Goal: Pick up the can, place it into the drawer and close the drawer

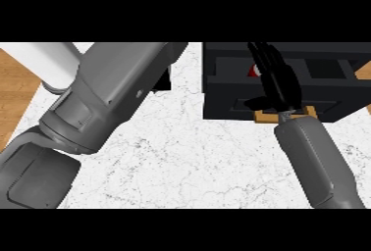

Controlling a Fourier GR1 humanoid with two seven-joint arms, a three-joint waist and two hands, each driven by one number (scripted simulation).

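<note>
A black drawer unit (225, 98) stands at the back right of the white marble counter (188, 157). My right hand (279, 86) reaches over it from the lower right, fingers stretched straight toward the back. A small red and white patch, apparently the can (253, 71), peeks out at the left edge of those fingers, down in the drawer's opening; most of it is hidden. My left forearm (109, 98) crosses the left side of the view. Only a black sliver of some object shows behind it.
A white rounded object (43, 63) stands at the back left. Wooden flooring (14, 93) shows past the counter's left edge. A small wooden piece (267, 116) sits at the drawer unit's front, by my right wrist.
</note>
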